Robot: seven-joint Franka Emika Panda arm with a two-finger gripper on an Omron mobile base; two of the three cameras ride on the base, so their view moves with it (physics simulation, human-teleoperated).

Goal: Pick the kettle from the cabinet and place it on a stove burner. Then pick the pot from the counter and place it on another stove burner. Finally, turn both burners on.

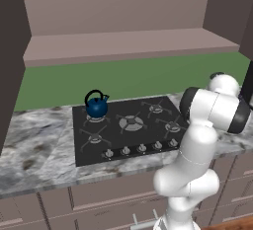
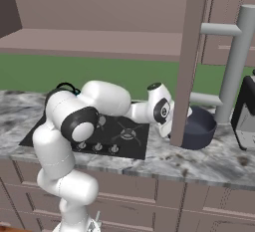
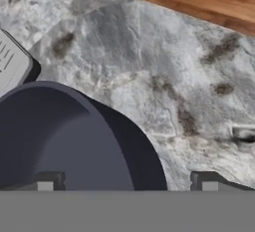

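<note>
On the marble counter [image 2: 209, 161], to the right of the cooktop [image 1: 123, 125], sits the one pot [image 2: 199, 126], partly hidden behind a brown cabinet panel [image 2: 187, 61] in the right base view. From the hand view the pot [image 3: 64, 141] lies directly below and toward the lower left, its near rim passing between the fingertips [image 3: 45, 182]; being round, it has no long axis. The single gripper [image 3: 127, 183] is spread fully wide and holds nothing. One kettle [image 1: 96, 105] already rests on the rear-left burner [image 1: 95, 119]; five burners and five knobs [image 1: 141, 148] are counted.
</note>
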